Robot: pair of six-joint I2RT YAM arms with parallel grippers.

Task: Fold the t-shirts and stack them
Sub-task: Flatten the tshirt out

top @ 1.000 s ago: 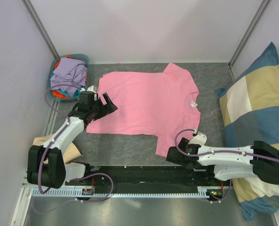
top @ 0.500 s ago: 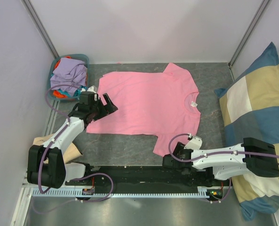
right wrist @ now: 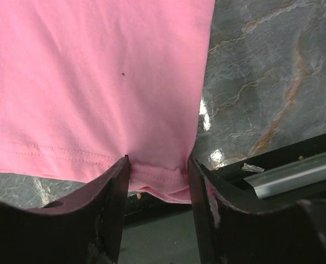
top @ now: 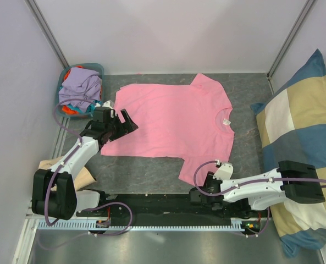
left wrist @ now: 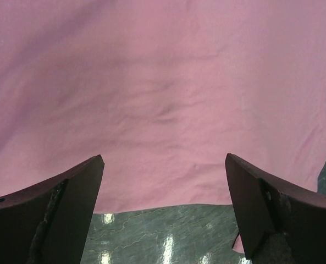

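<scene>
A bright pink t-shirt (top: pixel 173 121) lies spread flat on the grey marble table, white neck label to the right. My left gripper (top: pixel 131 121) hovers at its left hem, open wide; in the left wrist view the gripper (left wrist: pixel 164 159) frames the pink hem (left wrist: pixel 163 110) and bare table. My right gripper (top: pixel 198 191) is low at the near sleeve. In the right wrist view its jaws (right wrist: pixel 159 160) stand apart on either side of the sleeve's stitched hem corner (right wrist: pixel 157 176), cloth puckered between them and touching both fingers. Lavender (top: pixel 81 85) and orange t-shirts sit heaped in a basket.
A teal basket (top: pixel 62 83) stands at the back left corner. A big blue-and-cream checked cushion (top: pixel 300 137) fills the right side. Something beige (top: pixel 80 177) lies by the left arm's base. The black base rail (top: pixel 152 204) runs just below the sleeve.
My right gripper has slid left and nearer along the front edge to the sleeve corner, and its jaws have narrowed around the hem. The left arm has stayed put.
</scene>
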